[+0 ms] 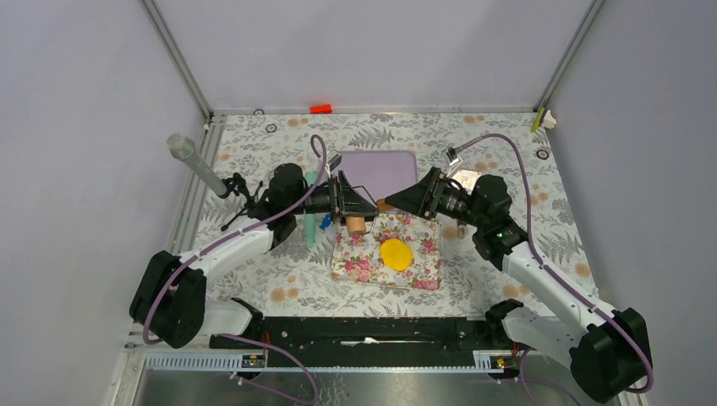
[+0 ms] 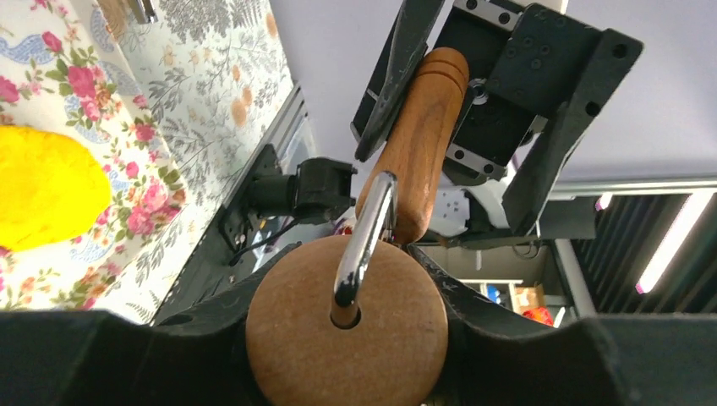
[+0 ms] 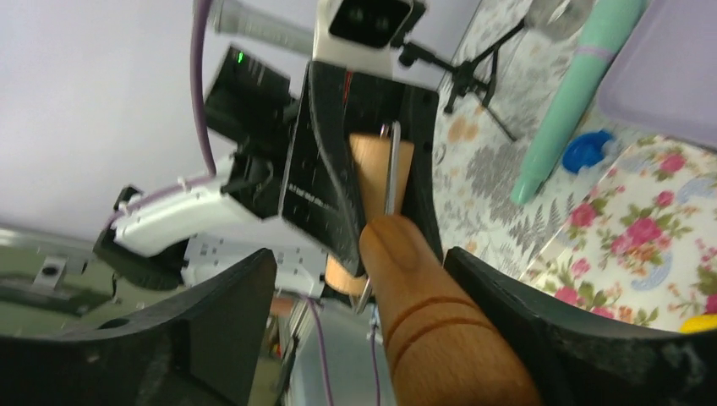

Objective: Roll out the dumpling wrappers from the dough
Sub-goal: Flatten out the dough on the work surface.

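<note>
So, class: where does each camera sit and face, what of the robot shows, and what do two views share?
Top external: fixed above, behind the arms, looking down on the table; both arms show.
Left wrist: on the left arm, facing the right end effector across the wooden roller; own fingers below.
Right wrist: on the right arm, facing the left end effector; own fingers flank the roller.
Shared: top and left wrist show the yellow dough.

You see the dough (image 1: 396, 254) as a bright yellow mass, flattened to a roughly round, smooth patty, lying flat near the middle of the flower-patterned surface (image 1: 363, 266).
</note>
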`<action>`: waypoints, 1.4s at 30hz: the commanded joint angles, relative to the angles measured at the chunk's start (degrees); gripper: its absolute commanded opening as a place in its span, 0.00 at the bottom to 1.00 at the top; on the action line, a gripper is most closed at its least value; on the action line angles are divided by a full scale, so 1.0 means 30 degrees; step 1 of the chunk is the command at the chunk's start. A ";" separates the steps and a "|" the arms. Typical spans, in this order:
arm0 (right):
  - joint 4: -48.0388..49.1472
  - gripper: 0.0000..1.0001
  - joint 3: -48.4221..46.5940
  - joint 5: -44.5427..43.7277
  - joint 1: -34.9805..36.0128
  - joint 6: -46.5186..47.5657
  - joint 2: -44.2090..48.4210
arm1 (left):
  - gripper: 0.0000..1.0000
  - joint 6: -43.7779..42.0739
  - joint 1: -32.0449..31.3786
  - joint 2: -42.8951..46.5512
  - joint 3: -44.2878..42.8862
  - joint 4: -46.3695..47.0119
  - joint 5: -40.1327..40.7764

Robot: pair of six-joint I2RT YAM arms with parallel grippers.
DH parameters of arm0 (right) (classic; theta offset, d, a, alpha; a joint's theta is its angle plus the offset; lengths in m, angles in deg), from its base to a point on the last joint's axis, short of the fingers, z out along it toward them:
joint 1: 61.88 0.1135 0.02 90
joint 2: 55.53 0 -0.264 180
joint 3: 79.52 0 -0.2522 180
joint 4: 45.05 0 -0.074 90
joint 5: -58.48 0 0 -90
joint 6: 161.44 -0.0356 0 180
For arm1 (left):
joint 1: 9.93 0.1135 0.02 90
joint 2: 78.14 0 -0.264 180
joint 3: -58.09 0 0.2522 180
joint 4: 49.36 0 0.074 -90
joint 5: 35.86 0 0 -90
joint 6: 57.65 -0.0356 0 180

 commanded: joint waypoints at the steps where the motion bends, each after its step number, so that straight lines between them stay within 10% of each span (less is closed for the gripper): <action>1: -0.1299 0.82 -0.1610 0.5479 0.0111 0.0935 -0.0171 | 0.00 -0.5215 0.0355 0.1200 -0.1957 -0.5218 -0.1858; 16: 0.1037 0.82 -0.1073 0.8648 -0.0666 -0.0970 -0.1065 | 0.00 -0.8100 0.0777 0.2604 -0.3160 -0.8137 -0.5006; 25: 0.1590 0.47 -0.1043 0.8547 -0.0666 -0.1426 -0.1122 | 0.00 -0.7658 0.0777 0.2187 -0.2895 -0.7717 -0.4619; 31: 0.2399 0.57 -0.0707 0.8611 -0.0664 -0.1826 -0.1280 | 0.00 -0.7347 0.0777 0.1995 -0.2809 -0.7546 -0.4495; 42: 0.2313 0.39 -0.0375 0.8414 -0.0666 -0.1714 -0.1374 | 0.00 -0.7221 0.0722 0.1972 -0.2895 -0.7519 -0.4522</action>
